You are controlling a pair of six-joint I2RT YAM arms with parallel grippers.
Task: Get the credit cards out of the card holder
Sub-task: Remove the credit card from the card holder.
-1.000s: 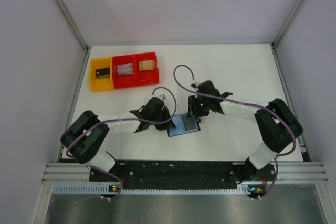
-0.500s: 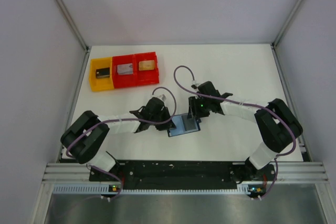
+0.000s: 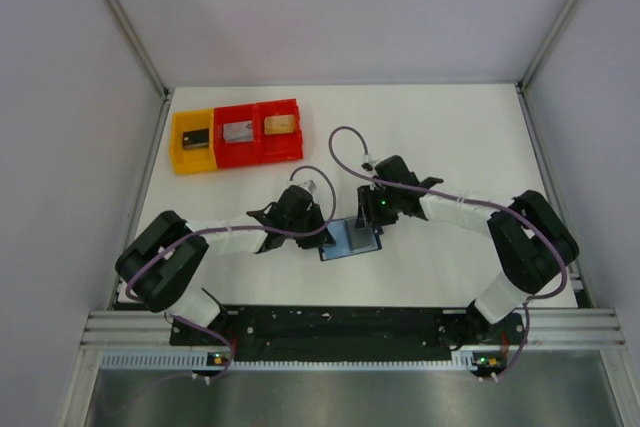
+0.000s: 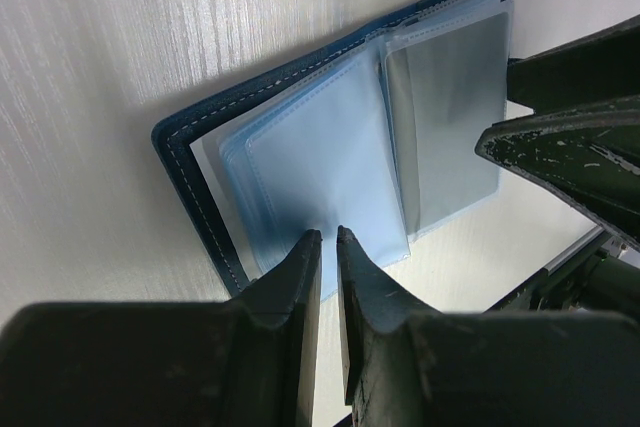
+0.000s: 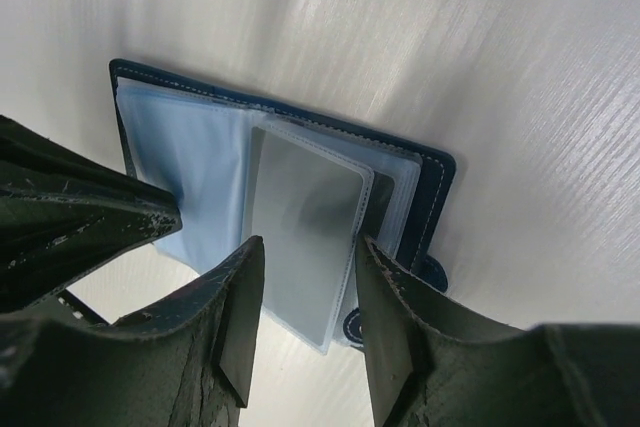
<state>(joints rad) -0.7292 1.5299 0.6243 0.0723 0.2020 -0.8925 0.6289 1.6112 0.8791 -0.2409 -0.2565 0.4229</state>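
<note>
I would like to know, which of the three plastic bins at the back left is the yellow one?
The leftmost bin; the middle bin and the right bin beside it are both red.

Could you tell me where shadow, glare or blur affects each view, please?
Top external: even light, card holder small and partly covered. Left wrist: left claw dark and soft-focused, shading the holder's near edge. Right wrist: bright streaked glare on the table; right claw blurred.
</note>
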